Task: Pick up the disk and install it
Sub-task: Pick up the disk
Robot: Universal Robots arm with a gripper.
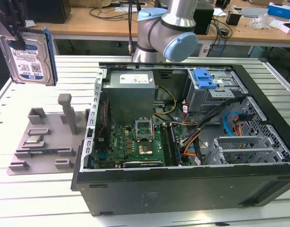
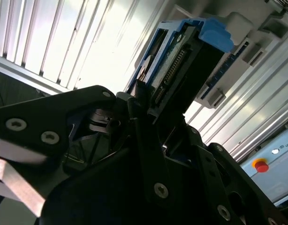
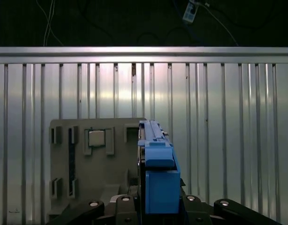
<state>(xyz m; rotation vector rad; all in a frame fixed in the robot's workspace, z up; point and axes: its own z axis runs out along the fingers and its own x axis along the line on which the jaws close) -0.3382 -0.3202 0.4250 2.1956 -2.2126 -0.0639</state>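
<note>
Black and shut tight on silver metal, gripping the disk (image 1: 31, 56) across its flat faces with the gripper (image 1: 16, 41), holding it upright in the air at the exterior view's left, above the grey fixture plate (image 1: 46, 137) and well apart from the open computer case (image 1: 183, 142). Pinching the faces rather than the edges, probably so as to be leaving the blue rail frame (image 1: 49, 52) bare for sliding into a bay. Judging the pick as done and the install as not yet done, seeing the drive cage (image 1: 216, 92) with its blue latch (image 1: 204, 78) sitting at the case's far corner, near the robot arm (image 1: 164, 28). Getting from the exterior view the printed label, turned toward the camera, plus the power supply (image 1: 131, 92) and motherboard (image 1: 135, 142) inside the case. Gaining from the second wrist view the connector edge of the disk (image 2: 174, 70), pins in a row, and the fingers (image 2: 139, 122) pressing in on either side of it, with a red button (image 2: 260, 165) off beyond the table. Looking, in the first wrist view, straight along the rail of the disk (image 3: 155, 178), seeing it edge-on and thin, with the fixture plate (image 3: 87, 159) lying flat on the slatted aluminium table (image 3: 228, 122) beyond
</note>
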